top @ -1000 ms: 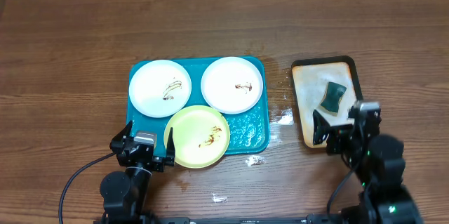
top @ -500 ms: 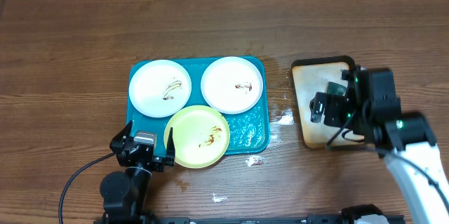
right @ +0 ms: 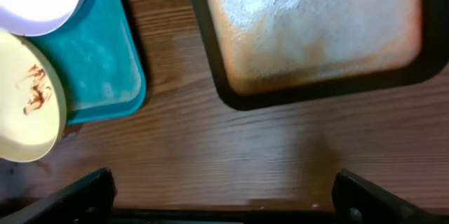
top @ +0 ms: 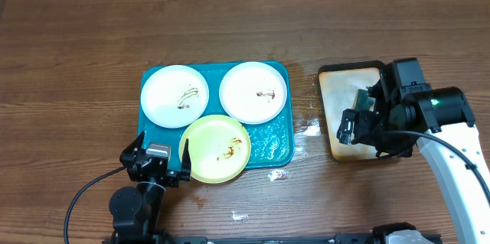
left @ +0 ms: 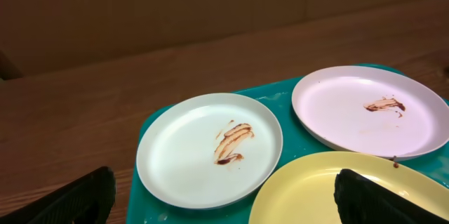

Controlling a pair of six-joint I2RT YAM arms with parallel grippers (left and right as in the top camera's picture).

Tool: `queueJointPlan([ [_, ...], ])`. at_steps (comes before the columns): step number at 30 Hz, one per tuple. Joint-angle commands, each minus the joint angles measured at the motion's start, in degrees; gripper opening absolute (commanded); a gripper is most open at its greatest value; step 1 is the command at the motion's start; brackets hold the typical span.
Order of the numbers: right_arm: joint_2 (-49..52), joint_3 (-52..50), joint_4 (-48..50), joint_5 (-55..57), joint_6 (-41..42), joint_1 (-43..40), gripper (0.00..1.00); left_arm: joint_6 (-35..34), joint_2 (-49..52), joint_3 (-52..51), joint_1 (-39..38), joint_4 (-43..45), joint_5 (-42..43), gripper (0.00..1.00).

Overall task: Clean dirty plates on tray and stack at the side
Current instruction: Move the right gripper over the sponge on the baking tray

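Note:
The teal tray [top: 272,141] holds three smeared plates: a white plate [top: 174,96] at its back left, a white plate [top: 253,92] at its back right, and a pale yellow plate [top: 215,148] at the front, overhanging the rim. My left gripper [top: 155,164] is open and empty at the tray's front left corner. Its wrist view shows the left white plate [left: 209,150], the right white plate [left: 368,109], the yellow plate [left: 337,189] and the tray [left: 280,92]. My right gripper [top: 358,129] is open and empty above the black-rimmed tray [top: 331,91].
A dark teal sponge [top: 362,100] lies in the black-rimmed tray, partly hidden by my right arm. The right wrist view shows that tray's stained beige inside [right: 316,34], the teal tray's corner [right: 98,62] and the yellow plate's edge [right: 24,104]. Wet spots [top: 308,128] lie between the trays.
My right arm has turned its gripper and shifted it slightly over the black-rimmed tray. The left arm and the plates have not moved.

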Motion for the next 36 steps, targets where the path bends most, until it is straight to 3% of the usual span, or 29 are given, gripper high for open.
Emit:
queueJointPlan([
  [1, -0.2, 1.8, -0.4, -2.2, 0.2, 0.0, 1.0, -0.8, -0.5, -0.2, 0.3, 0.0, -0.3, 1.0],
  [15, -0.2, 1.8, -2.8, -2.3, -3.9, 0.0, 1.0, -0.9, -0.5, -0.2, 0.2, 0.4, 0.9, 1.0],
  [22, -0.2, 1.8, -2.2, -2.3, -4.2, 0.0, 1.0, -6.4, -0.5, -0.2, 0.2, 0.9, 17.4, 1.0],
  [25, -0.2, 1.8, -1.7, -2.3, -4.2, 0.0, 1.0, -10.8, 0.9, 0.3, 0.2, 0.5, 18.3, 1.0],
  [30, -0.2, 1.8, -0.9, -2.3, -4.2, 0.0, 1.0, -11.5, 9.0, 6.7, 0.2, -2.3, 17.9, 1.0],
  [36, -0.2, 1.8, 0.0, -2.3, -4.3, 0.0, 1.0, -10.2, 28.7, 24.7, 0.2, -9.0, 17.9, 1.0],
])
